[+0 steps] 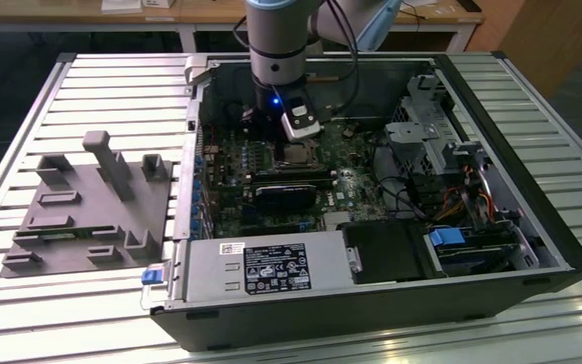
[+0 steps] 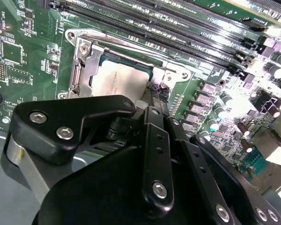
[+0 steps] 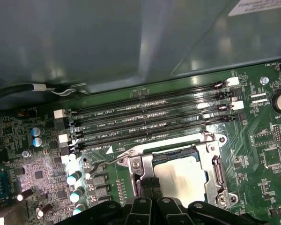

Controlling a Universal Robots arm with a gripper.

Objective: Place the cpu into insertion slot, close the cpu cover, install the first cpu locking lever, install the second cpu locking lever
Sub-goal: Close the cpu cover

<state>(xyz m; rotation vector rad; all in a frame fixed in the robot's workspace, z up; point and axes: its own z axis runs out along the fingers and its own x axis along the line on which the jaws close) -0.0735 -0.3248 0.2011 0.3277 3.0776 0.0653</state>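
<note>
At cpu cover [image 3: 215, 161] edge | pincer [image 3: 150, 187] narrow, tips together | cpu [image 3: 180, 176] beneath cover | white lettering along memory slots [image 3: 154, 123]

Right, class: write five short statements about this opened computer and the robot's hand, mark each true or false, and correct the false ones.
1. The cpu sits in the insertion slot. True.
2. The cpu cover stands upright. False: it lies down, framing the cpu.
3. The hand is over the power supply. False: it is at the socket's edge.
4. Long memory slots run beside the socket. True.
5. The grey fixture plate lies at the exterior view's right of the computer case. False: it lies at the left.
</note>
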